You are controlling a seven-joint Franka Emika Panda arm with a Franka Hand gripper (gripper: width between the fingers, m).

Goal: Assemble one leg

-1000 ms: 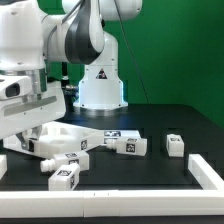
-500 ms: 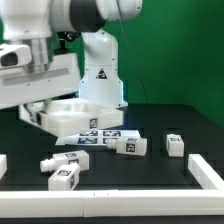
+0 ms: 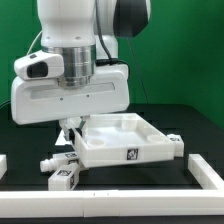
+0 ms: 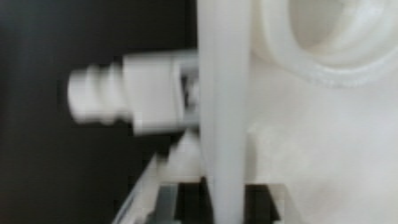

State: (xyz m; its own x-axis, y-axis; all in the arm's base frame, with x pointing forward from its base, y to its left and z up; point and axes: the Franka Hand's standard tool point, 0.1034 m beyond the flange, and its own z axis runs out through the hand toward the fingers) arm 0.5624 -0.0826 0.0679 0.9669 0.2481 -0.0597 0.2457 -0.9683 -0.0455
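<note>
Exterior view: the gripper looks clamped on the side rim of the big white panel, over the black table. One leg lies on the table toward the exterior view's left, with a second leg just beside it.

Wrist view: pretty blurry. The panel's rim runs down the middle, and there's a leg right beside it.

One large white panel; three small white legs in view, two near left, one right.

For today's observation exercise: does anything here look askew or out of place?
The panel is gripped by one side rim in the hand, seemingly askew. Loose legs lie scattered beside it. No damage shows.
</note>
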